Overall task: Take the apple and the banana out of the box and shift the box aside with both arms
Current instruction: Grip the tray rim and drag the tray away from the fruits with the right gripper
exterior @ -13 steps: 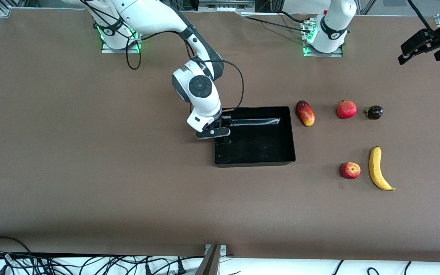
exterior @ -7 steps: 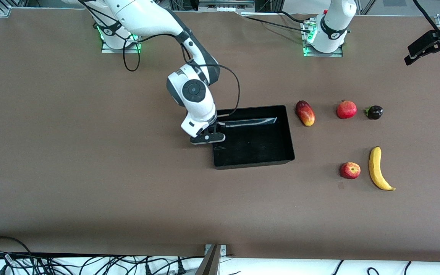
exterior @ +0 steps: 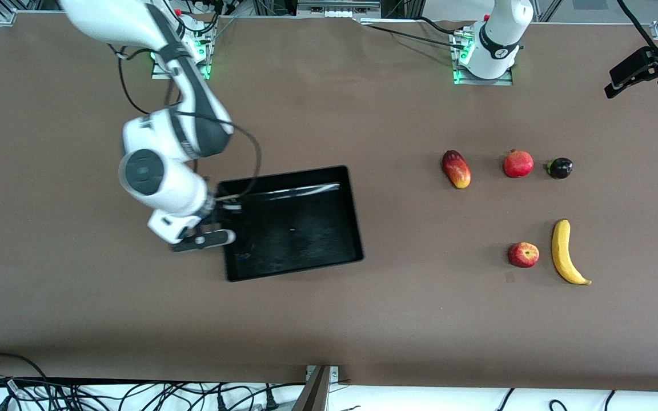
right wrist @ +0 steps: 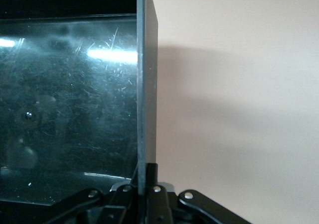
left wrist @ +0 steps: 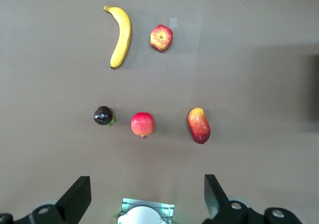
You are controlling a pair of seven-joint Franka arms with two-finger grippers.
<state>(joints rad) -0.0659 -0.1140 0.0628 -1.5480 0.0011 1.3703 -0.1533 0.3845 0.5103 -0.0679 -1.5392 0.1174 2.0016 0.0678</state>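
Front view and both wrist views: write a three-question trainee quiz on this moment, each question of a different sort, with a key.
1. True or false: the right gripper is shut on a wall of the box.
2. Which fruit lies beside the banana? A mango, B apple, C pomegranate.
3. Fill in: the left gripper hangs ____ above the fruits.

Key
1. True; the right wrist view shows the wall clamped.
2. B, the apple.
3. open

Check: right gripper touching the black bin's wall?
Touching. The right wrist view shows the right gripper shut on the black bin wall, fingers pinching its rim.
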